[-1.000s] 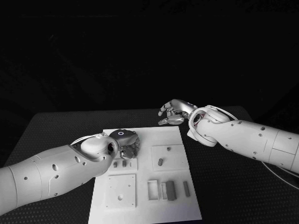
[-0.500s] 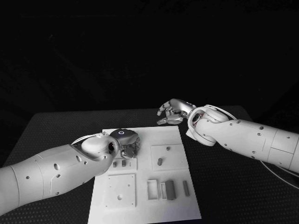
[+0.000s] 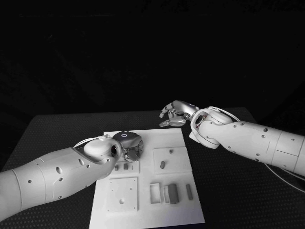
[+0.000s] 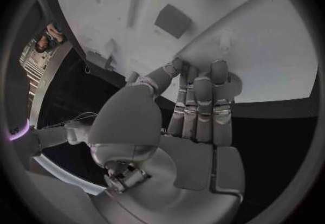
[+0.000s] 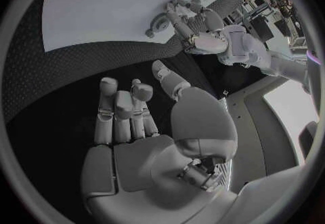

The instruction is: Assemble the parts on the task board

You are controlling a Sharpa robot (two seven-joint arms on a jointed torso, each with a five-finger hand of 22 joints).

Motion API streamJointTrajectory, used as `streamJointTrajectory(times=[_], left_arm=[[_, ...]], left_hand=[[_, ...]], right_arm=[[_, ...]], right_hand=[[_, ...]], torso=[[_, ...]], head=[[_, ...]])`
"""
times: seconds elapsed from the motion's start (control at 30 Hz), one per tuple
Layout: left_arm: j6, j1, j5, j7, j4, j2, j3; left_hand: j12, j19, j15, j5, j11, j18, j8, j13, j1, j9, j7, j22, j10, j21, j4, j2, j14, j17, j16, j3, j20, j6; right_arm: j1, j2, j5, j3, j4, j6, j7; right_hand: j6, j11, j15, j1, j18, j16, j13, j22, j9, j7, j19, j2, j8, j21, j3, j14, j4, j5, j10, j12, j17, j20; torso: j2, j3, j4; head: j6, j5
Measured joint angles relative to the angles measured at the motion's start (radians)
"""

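Judging by their look, the parts are small, stiff, light blocks, likely slick, best pinched across their long sides. They are grey bars and pegs lying on the white task board at the counter's middle, most toward six o'clock. The left robot hand rests fingers-down on the board's ten o'clock corner; whether it grasps anything I cannot tell. The right robot hand hovers released beyond twelve o'clock.
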Motion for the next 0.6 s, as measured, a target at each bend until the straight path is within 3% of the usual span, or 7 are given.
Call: streamJointTrajectory(times=[0.6], left_arm=[[-0.039, -0.008, 0.0, 0.015, -0.001, -0.006, -0.003]], left_hand=[[-0.009, 0.042, -0.025, -0.014, -0.026, -0.003, 0.024, 0.013, 0.011, 0.005, -0.015, 0.0, 0.067, 0.022, 0.0, 0.02, 0.046, -0.001, 0.011, 0.049, -0.021, 0.048]], right_arm=[[0.0, 0.004, 0.0, 0.0, 0.001, 0.001, 0.0]], right_hand=[[0.0, 0.0, 0.0, 0.0, 0.0, 0.0, 0.0, 0.0, 0.0, 0.0, 0.0, 0.0, 0.0, 0.0, 0.0, 0.0, 0.0, 0.0, 0.0, 0.0, -0.001, 0.0]], torso=[[0.0, 0.0001, 0.0009]], head=[[-0.001, -0.007]])
